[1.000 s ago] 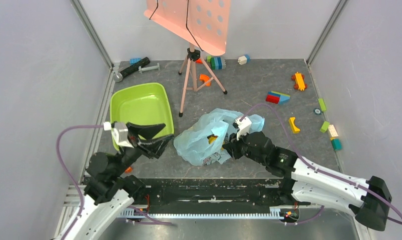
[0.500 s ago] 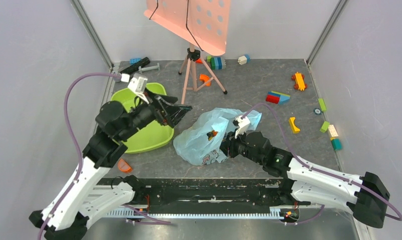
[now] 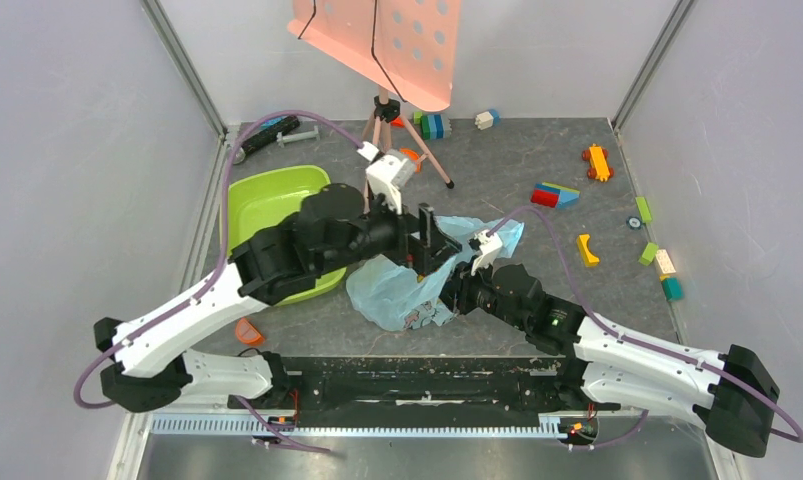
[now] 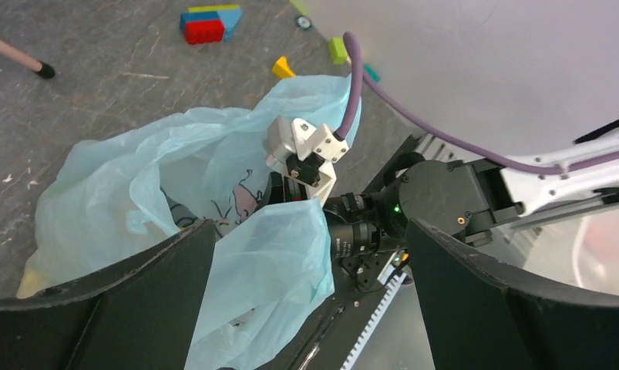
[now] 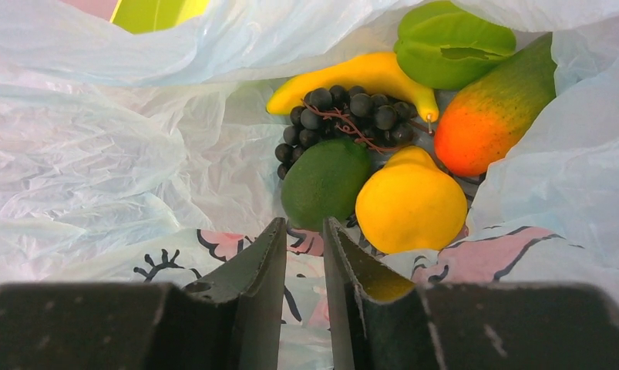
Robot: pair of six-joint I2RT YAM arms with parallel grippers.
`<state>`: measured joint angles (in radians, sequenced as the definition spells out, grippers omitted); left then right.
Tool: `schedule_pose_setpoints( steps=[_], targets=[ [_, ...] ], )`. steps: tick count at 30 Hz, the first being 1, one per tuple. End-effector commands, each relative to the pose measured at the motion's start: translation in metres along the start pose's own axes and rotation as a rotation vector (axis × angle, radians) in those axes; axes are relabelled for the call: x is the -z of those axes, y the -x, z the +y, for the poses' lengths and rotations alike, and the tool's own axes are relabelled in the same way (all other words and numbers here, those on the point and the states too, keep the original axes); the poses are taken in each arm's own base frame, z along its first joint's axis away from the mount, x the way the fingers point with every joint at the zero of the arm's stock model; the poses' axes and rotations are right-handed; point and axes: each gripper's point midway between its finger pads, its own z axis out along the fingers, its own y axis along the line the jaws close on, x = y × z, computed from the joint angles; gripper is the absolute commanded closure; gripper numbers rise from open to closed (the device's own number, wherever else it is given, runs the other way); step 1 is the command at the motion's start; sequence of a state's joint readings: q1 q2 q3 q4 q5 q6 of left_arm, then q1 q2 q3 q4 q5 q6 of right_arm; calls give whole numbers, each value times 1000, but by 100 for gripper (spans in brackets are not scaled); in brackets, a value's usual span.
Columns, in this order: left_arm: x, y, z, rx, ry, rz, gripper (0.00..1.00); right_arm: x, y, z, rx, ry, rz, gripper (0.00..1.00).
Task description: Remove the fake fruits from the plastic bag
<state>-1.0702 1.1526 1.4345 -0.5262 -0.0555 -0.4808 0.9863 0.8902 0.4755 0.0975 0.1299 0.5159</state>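
Observation:
The plastic bag lies crumpled, light blue, at the table's near middle. My right gripper reaches into its mouth from the right. Inside lie the fake fruits: a yellow banana, dark grapes, a green round one, a yellow lemon, an orange-green mango and a green one. The right gripper shows a slim gap, just short of the green fruit, with nothing in it. My left gripper hovers wide open over the bag; a bag flap hangs between its fingers untouched.
A lime-green tub stands left of the bag, under my left arm. A tripod with a pink perforated plate stands behind. Toy bricks are scattered at the right and back. An orange piece lies near the front left.
My left arm has swung from the front left across the green tub to above the bag, and its jaws have spread wide. The right gripper stayed in the bag; its jaws parted slightly.

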Motion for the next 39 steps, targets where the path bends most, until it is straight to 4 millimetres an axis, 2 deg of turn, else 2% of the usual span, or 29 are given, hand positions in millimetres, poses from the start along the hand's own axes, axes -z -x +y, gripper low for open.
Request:
schedule_pose_setpoints(
  steps=[1, 9, 11, 13, 15, 16, 18, 23, 26, 31, 39],
  targets=[
    [-3, -6, 12, -144, 170, 38, 0, 1, 10, 2, -23, 4, -47, 73],
    [-13, -28, 14, -312, 328, 121, 0, 1, 9, 1, -24, 3, -47, 72],
    [-11, -30, 17, -335, 355, 129, 6, 2, 9, 1, -25, 1, -50, 72],
    [-9, -36, 20, -345, 365, 140, 17, 2, 10, 1, -26, -1, -53, 72],
    [-5, -45, 24, -342, 365, 153, 22, 2, 8, 0, -25, -4, -51, 72],
    [-2, -49, 25, -339, 361, 161, 28, 3, 9, -1, -25, -5, -52, 72],
    [4, -59, 29, -330, 348, 179, 40, 3, 7, -3, -24, -16, -50, 72],
    [21, -84, 24, -281, 197, 167, 78, 5, 3, -11, -21, -45, -45, 73],
    [33, -95, 18, -240, 89, 132, 95, 5, -4, -15, -23, -60, -31, 73],
    [50, -119, 19, -195, -20, 98, 98, 7, -20, -23, -17, -71, 11, 73],
    [53, -168, 43, -142, -4, 149, 98, 17, -60, -49, 20, -110, 65, 74]
  ],
)
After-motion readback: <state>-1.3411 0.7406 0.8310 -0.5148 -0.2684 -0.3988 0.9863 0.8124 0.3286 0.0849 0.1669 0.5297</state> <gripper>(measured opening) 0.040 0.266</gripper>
